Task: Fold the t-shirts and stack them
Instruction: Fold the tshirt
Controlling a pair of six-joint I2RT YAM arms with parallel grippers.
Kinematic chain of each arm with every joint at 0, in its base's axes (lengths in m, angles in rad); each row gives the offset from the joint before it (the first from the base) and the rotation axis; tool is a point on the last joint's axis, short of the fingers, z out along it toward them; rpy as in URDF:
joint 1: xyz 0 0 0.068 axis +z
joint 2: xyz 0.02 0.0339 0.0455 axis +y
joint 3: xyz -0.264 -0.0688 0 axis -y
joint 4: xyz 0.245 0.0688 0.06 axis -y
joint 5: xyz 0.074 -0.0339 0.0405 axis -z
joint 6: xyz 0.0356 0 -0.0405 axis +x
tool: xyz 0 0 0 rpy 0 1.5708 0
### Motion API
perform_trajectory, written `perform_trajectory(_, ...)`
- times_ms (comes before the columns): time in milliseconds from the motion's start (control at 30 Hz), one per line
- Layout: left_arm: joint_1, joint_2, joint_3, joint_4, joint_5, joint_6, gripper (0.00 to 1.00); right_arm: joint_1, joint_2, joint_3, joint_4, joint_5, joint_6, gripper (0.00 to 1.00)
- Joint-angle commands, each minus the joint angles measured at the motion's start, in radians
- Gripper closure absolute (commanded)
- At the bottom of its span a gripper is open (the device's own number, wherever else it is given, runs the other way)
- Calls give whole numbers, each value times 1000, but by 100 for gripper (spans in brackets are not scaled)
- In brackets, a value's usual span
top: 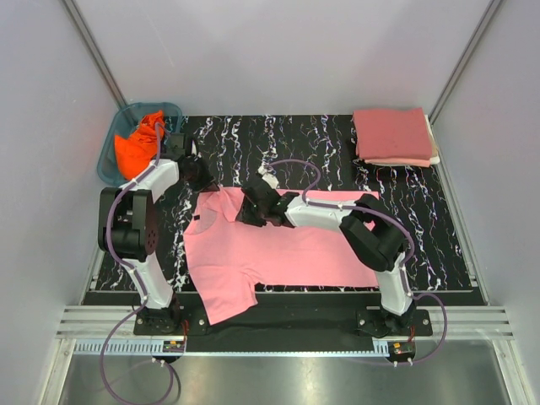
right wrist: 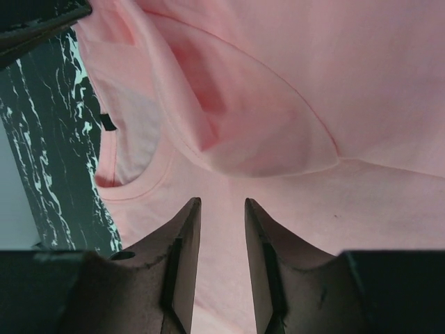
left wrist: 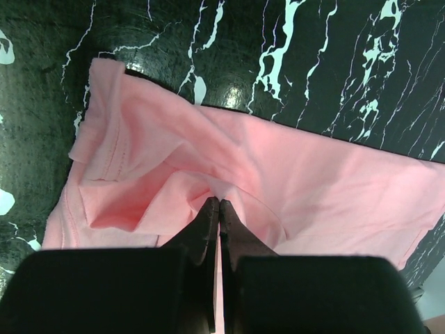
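Observation:
A light pink t-shirt (top: 278, 253) lies spread on the black marbled mat, one sleeve hanging over the near edge. My left gripper (top: 201, 179) is at the shirt's far left corner, shut on a pinch of its fabric (left wrist: 278, 160); the fingertips (left wrist: 220, 202) meet with cloth bunched at them. My right gripper (top: 247, 211) hovers over the shirt near the collar (right wrist: 132, 188), jaws (right wrist: 222, 202) open with a fold of pink cloth just ahead. An orange t-shirt (top: 139, 143) sits crumpled in the basket. A rose-red t-shirt (top: 392, 133) tops a folded stack at the back right.
The teal plastic basket (top: 108, 164) stands at the back left corner of the mat (top: 422, 228). Lighter folded layers (top: 413, 161) show under the rose-red shirt. Grey walls close in on both sides, and metal rails run along the near edge.

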Motion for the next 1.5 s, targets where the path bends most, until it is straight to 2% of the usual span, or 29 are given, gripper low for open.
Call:
perform_trajectory(0, 6, 0, 39, 40, 32, 9, 100, 22, 11, 49, 10, 73, 101, 61)
perform_trajectory(533, 7, -4, 34, 42, 35, 4, 100, 36, 96, 134, -70, 177, 124, 61)
perform_trajectory(767, 7, -20, 1, 51, 40, -7, 100, 36, 113, 156, -75, 185, 110, 78)
perform_trajectory(967, 9, -59, -38, 56, 26, -10, 100, 34, 78, 151, -88, 179, 69, 99)
perform_trajectory(1167, 7, -148, -84, 19, -15, -8, 100, 33, -20, 89, -113, 195, 9, 100)
perform_trajectory(1467, 7, -290, -188, -38, -103, 33, 100, 27, -63, 78, -124, 113, -56, 100)
